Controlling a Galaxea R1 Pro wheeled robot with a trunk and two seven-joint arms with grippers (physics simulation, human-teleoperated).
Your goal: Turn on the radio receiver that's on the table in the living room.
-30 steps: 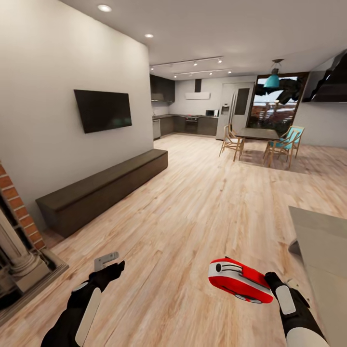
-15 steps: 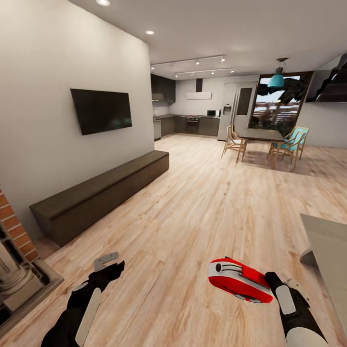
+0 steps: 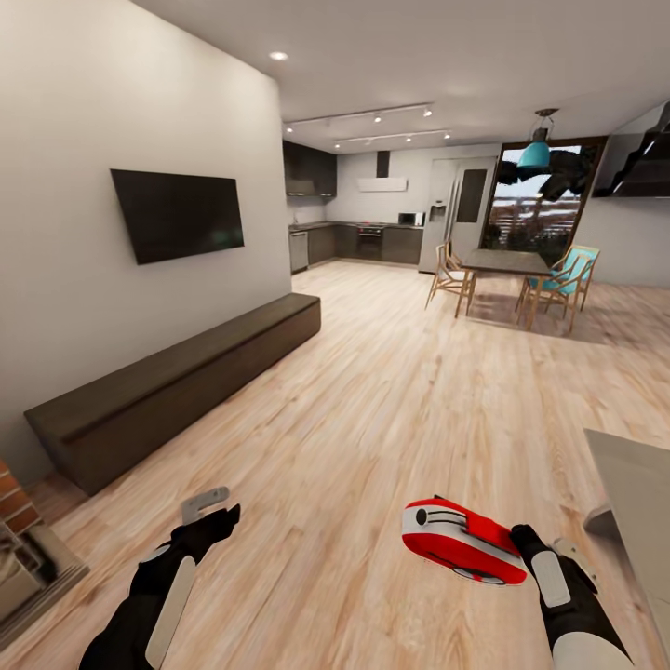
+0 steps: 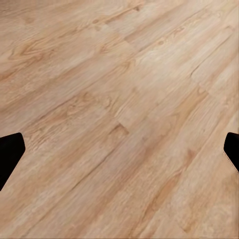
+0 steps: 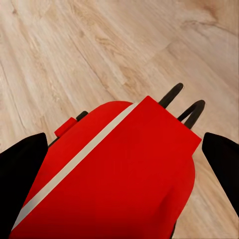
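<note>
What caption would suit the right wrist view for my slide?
Right gripper holding the red radio receiver with its white band above the light wooden floor.

Radio receiver [image 3: 462,541] — glossy red, white band — held tilted above the floor; grey table [image 3: 642,502] just beside.

The table [image 3: 642,484] is cut off at the head view's right edge — the brick fireplace [image 3: 14,507] likewise, at its left.

A black TV [image 3: 177,214] hangs on the white wall, above a long dark bench [image 3: 177,386]. The floor [image 3: 391,391] is light wood. Far back stand a dining table [image 3: 502,262] and chairs [image 3: 449,276] (one is blue).
</note>
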